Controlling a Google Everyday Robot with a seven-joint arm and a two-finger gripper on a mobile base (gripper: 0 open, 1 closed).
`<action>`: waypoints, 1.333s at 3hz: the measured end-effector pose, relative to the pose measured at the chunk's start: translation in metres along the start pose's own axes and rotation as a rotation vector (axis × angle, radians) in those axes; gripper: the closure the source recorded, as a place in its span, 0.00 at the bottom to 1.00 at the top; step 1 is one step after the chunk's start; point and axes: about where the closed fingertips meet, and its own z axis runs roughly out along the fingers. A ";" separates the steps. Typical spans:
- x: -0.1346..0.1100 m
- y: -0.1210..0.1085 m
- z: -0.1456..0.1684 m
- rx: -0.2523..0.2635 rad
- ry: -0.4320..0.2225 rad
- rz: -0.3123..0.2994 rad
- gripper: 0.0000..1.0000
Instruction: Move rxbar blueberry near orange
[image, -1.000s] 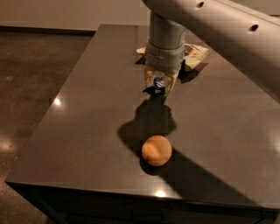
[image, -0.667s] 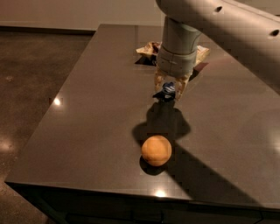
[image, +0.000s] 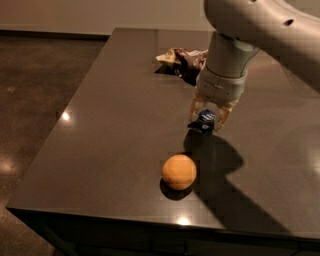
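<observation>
Beyond orange (image: 179, 171), claw (image: 207, 120) around rxbar blueberry (image: 203, 122)

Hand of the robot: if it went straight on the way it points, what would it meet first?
The hand, gripping the blue snack bar above the table, points downward. It would likely meet bare tabletop first, bar leading. The orange sits nearer the camera, seemingly off that line.

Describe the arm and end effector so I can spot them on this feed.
The arm is a thick, smooth, pale grey tube with a small dark round hole; a ringed cylindrical wrist sits below it. The end effector, over the table right of centre, has two short tan fingers. No cables show.
</observation>
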 end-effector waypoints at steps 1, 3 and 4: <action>-0.024 0.008 0.001 0.021 -0.038 0.003 0.83; -0.055 0.007 0.007 0.031 -0.100 0.028 0.36; -0.055 0.005 0.006 0.037 -0.096 0.029 0.13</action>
